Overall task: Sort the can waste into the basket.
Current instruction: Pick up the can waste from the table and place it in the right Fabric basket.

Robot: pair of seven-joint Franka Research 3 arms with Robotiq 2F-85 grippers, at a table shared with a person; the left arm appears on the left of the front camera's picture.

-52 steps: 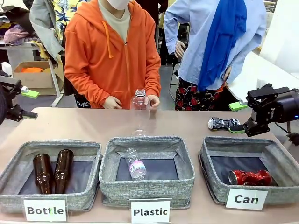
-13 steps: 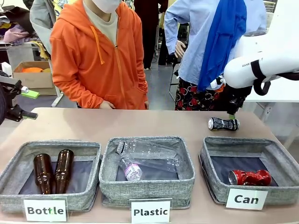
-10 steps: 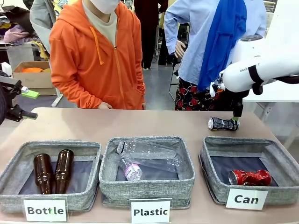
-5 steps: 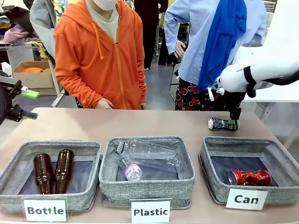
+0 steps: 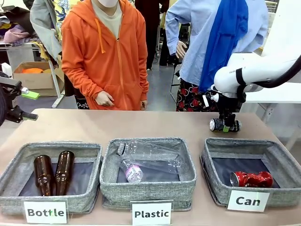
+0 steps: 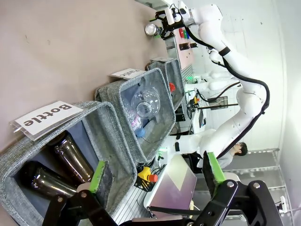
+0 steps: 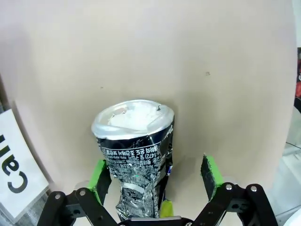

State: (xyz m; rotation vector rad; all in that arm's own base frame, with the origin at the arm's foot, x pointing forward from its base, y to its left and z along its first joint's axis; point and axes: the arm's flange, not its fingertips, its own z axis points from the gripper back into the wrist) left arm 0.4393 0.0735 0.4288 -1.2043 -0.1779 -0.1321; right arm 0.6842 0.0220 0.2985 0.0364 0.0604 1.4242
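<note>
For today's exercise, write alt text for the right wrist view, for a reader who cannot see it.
A crushed black-and-silver metal drink can lies on the beige table between the open green-padded fingers of the right gripper, nearer one pad, not yet gripped. A white label shows at the edge.

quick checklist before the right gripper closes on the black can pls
1. Right gripper open, green pads either side of the can: ok.
2. Black-and-silver can between the fingers: ok, though it sits nearer one pad than the other.
3. Can lying on the bare table, outside the baskets: ok.
4. Can basket has room beside the red can: ok.
5. Person's hand away from the can and basket: ok.
6. Left gripper open and off to the side, near the Bottle basket: ok.
</note>
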